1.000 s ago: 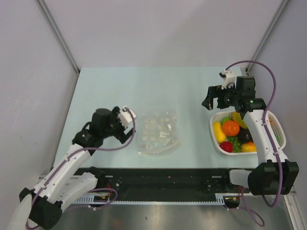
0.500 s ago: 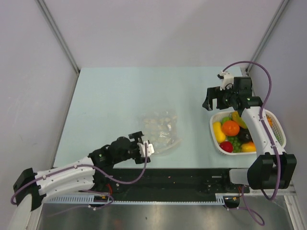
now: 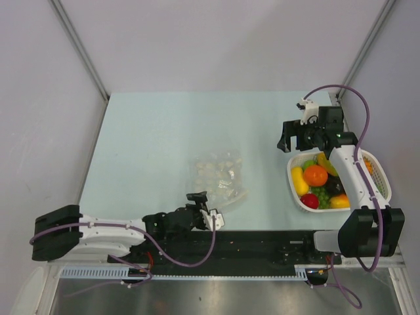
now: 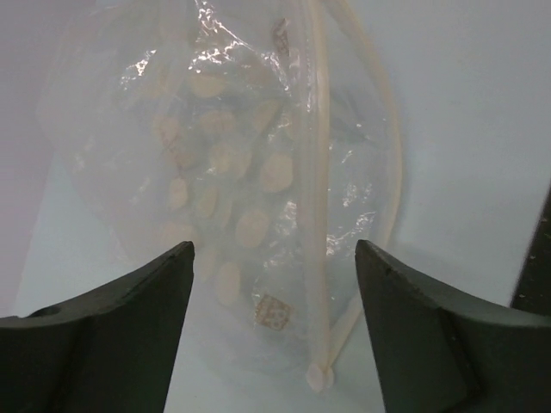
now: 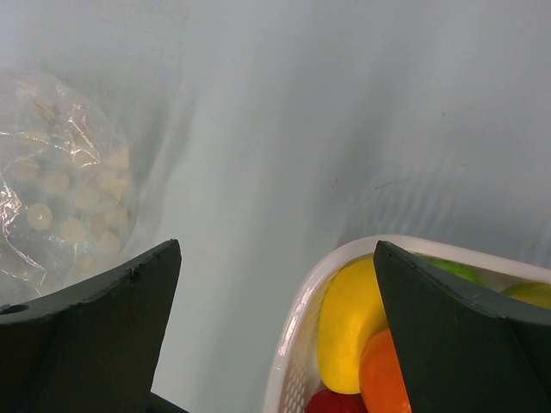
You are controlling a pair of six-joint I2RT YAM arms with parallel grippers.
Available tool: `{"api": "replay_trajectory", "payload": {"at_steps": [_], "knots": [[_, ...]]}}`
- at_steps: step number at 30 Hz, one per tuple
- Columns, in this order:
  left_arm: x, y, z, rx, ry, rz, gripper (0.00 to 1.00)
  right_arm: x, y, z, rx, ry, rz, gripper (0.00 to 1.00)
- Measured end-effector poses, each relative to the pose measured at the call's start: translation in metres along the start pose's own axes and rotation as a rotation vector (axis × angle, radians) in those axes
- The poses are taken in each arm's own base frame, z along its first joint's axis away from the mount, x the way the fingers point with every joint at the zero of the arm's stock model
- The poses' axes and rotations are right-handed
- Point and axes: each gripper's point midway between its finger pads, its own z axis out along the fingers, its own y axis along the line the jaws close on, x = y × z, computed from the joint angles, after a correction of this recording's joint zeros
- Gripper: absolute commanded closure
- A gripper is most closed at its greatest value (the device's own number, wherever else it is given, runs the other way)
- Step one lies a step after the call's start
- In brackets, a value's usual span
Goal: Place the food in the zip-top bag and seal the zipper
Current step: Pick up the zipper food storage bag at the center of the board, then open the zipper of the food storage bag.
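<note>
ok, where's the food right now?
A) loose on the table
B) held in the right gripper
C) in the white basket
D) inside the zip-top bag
C: the food sits in the white basket. The zip-top bag shows pale beige round spots, and the right gripper is open with nothing in it.

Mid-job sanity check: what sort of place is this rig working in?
Likely a robot lab test cell, not a kitchen: bare grey panel walls box in a pale blue table, and the food in the white basket looks like plastic toys.
</note>
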Motion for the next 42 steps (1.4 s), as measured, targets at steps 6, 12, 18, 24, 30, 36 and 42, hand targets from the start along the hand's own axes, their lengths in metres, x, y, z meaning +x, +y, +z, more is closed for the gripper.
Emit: {"api": "replay_trajectory", "payload": {"at_steps": [6,12,18,24,30,36,42], "knots": [[0.005,0.003,0.013,-0.050,0.053,0.036,0.82,0.002,0.000,0.002,-0.001,0.007,0.003,0.00],[-0.047,0.014,0.018,0.010,0.010,-0.073,1.00,0.002,0.000,0.002,-0.001,0.006,0.003,0.00],[-0.115,0.061,0.024,0.044,-0.022,-0.371,1.00,0.001,0.001,0.000,-0.020,0.002,0.020,0.00],[-0.075,0.140,0.048,-0.054,0.169,-0.739,1.00,-0.020,-0.008,-0.013,-0.028,-0.048,0.067,0.00],[-0.053,0.204,0.021,-0.232,0.230,-0.928,1.00,-0.041,0.004,-0.021,-0.091,-0.097,0.067,0.00],[-0.066,0.193,-0.004,-0.203,0.221,-1.062,1.00,-0.044,0.035,-0.016,-0.237,-0.097,0.090,0.00],[-0.048,0.148,0.036,-0.089,0.358,-1.261,1.00,-0.023,0.084,0.000,-0.429,-0.016,0.136,0.00]]}}
